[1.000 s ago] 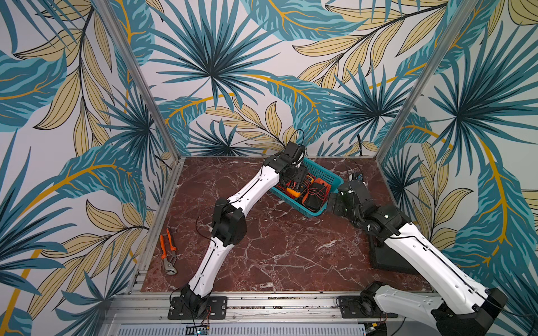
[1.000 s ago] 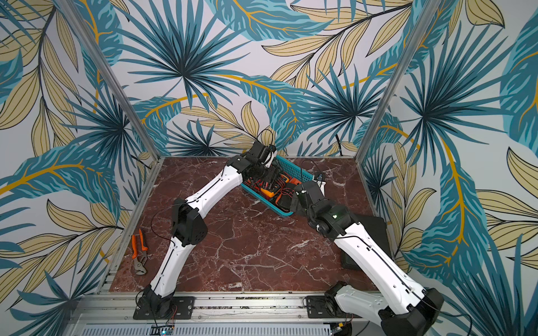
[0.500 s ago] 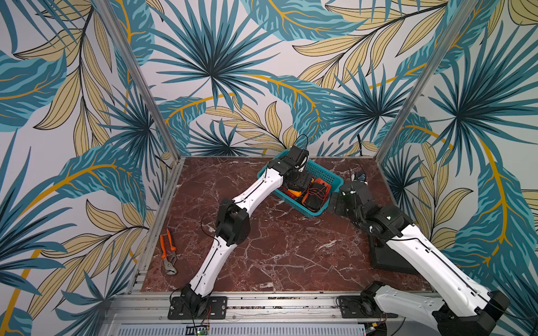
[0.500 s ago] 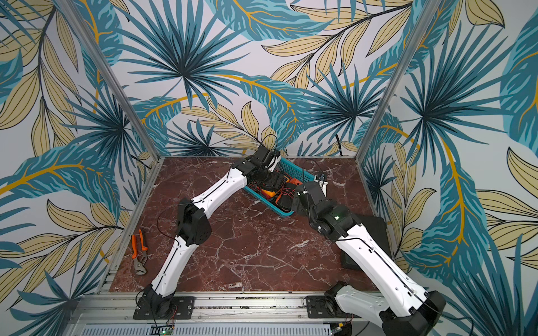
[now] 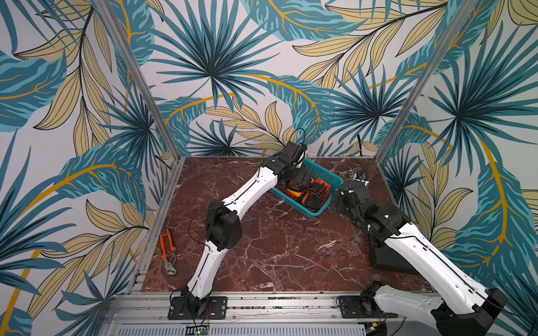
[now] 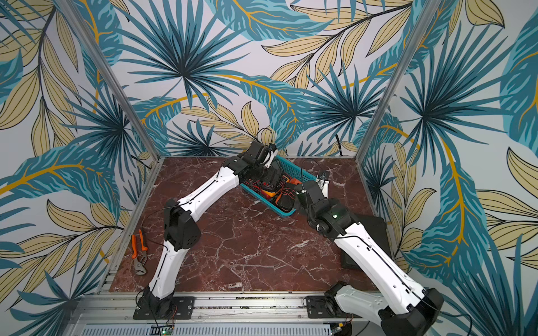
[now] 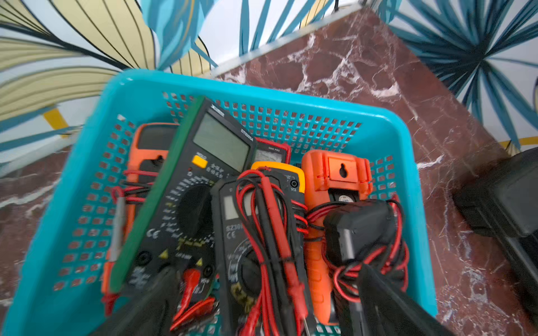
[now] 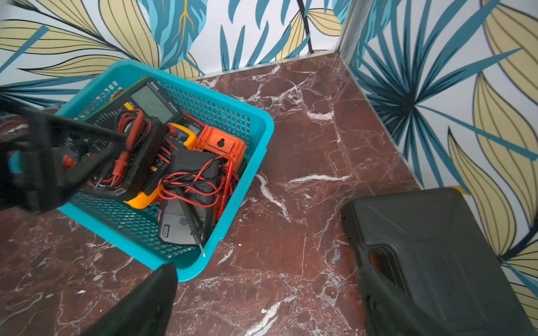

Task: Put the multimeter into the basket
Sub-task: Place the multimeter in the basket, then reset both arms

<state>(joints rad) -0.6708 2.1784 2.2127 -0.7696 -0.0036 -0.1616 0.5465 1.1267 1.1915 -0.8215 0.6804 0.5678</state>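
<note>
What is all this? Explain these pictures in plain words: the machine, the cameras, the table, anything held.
Two white robot arms, each ending in a two-fingered gripper, stand at a marble table. Both top views look down on the whole scene; each wrist view comes from a camera on one arm. A teal basket holds several multimeters with red and black leads. Orange pliers and a black case lie at the table's sides. The left gripper hangs open over the basket; the right gripper is open beside it. Nothing is held.

Left hand spread wide, right hand seemingly likewise
</note>
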